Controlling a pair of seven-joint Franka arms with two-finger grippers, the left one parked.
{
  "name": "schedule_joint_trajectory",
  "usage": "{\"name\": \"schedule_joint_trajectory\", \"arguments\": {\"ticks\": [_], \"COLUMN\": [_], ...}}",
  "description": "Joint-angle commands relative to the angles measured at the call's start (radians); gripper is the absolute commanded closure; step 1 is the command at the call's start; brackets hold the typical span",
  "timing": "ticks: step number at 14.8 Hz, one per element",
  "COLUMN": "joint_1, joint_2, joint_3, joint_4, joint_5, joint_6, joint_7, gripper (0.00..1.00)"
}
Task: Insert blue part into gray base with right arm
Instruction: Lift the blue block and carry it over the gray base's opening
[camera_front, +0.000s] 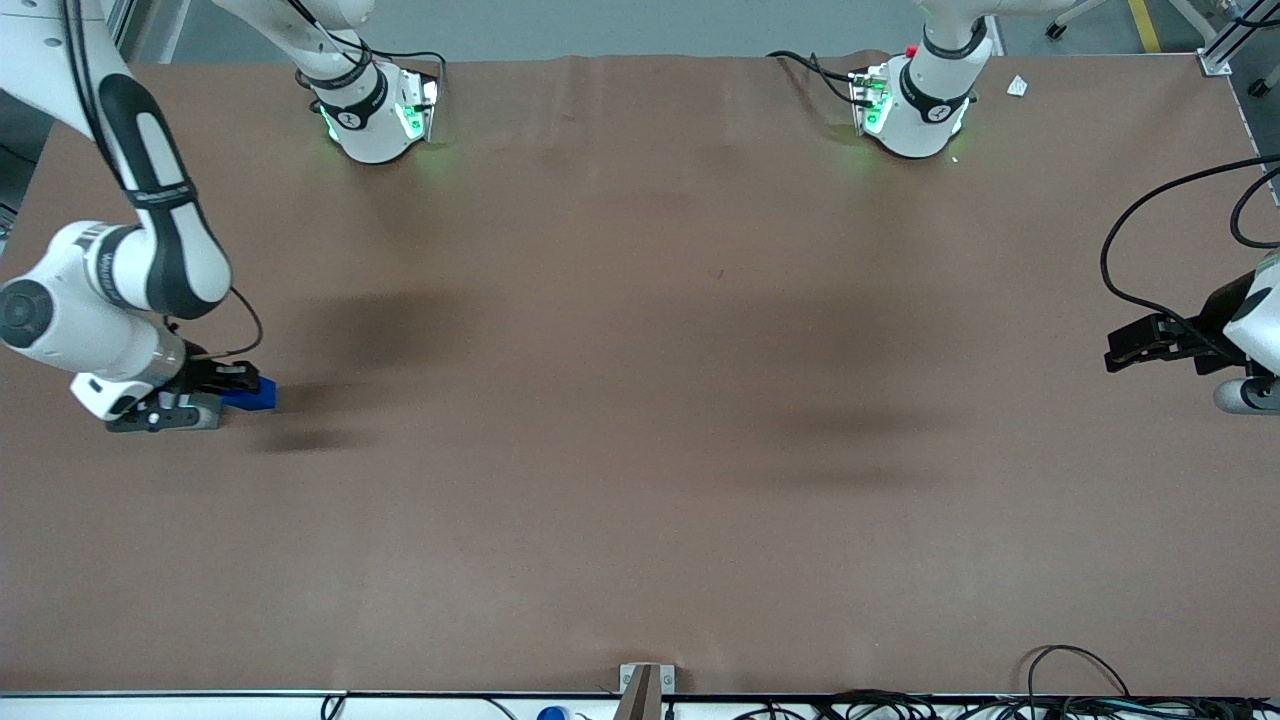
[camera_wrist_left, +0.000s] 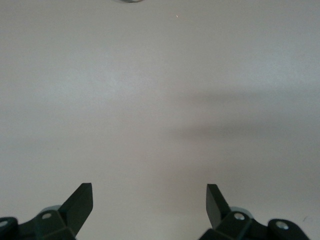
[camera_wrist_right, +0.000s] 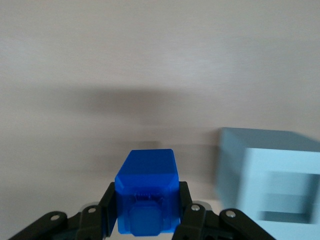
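Observation:
My right gripper (camera_wrist_right: 147, 202) is shut on the blue part (camera_wrist_right: 147, 197), one black finger on each side, and the part's stud faces the wrist camera. The gray base (camera_wrist_right: 245, 165) stands on the table close beside the held part, apart from it, with its square socket (camera_wrist_right: 290, 196) open to the camera. In the front view the right arm reaches low over the table at the working arm's end. There the blue part (camera_front: 252, 394) sticks out from the gripper (camera_front: 240, 390). The base is partly hidden under the hand in that view.
Brown table surface (camera_front: 640, 400) all round. The two arm bases (camera_front: 375, 110) stand along the edge farthest from the front camera. A small metal bracket (camera_front: 645, 685) and cables lie at the nearest edge.

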Motion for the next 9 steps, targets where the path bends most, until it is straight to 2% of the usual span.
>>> {"name": "schedule_joint_trajectory", "arguments": {"ticks": [1,9], "joint_1": [-0.068,-0.086], "joint_2": [-0.016,-0.014], "joint_3": [0.012,0.012], "joint_4": [0.033,0.113], "joint_5": [0.006,0.002], "joint_6": [-0.068,-0.175], "joint_7": [-0.088,-0.108], "gripper": [1.00,1.00]}}
